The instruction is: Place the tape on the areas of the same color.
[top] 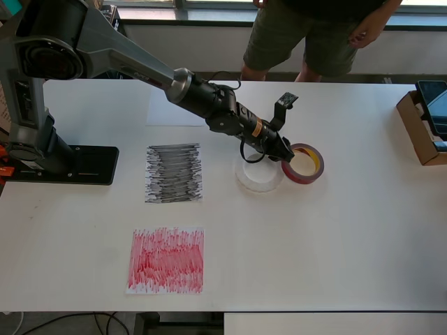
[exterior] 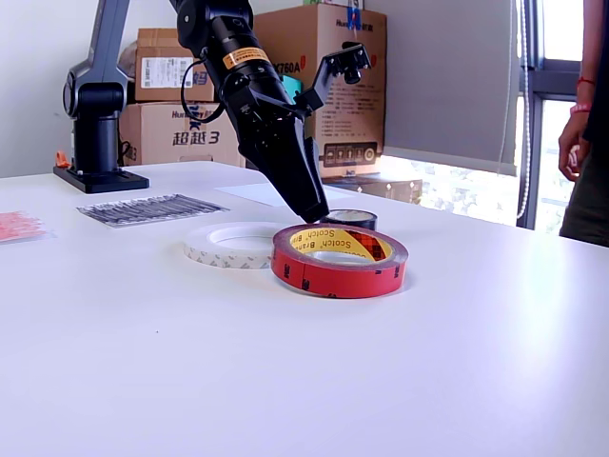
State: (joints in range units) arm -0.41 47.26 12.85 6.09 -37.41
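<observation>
The dark-red tape roll [top: 304, 164] [exterior: 339, 259] lies flat right of the table's centre in the overhead view. The translucent-white ring [top: 260, 176] [exterior: 231, 244] lies touching it. A small black roll [exterior: 348, 218] sits just behind the red one in the exterior view; in the overhead view it is hidden under the arm. My gripper [top: 286, 156] [exterior: 315, 211] slants down, its tip at the red roll's rim, between red and white rolls. The fingers are part open with nothing seen between them. The black sheet [top: 173, 173] [exterior: 152, 208], red sheet [top: 166, 259] [exterior: 19, 227] and white sheet [top: 176, 108] [exterior: 257, 193] carry nothing.
The arm base [top: 59, 164] stands at the overhead view's left edge. A cardboard box [top: 421, 129] sits at the right edge. A person [top: 314, 35] stands behind the table's far side. Stacked cartons [exterior: 176, 95] fill the background in the exterior view.
</observation>
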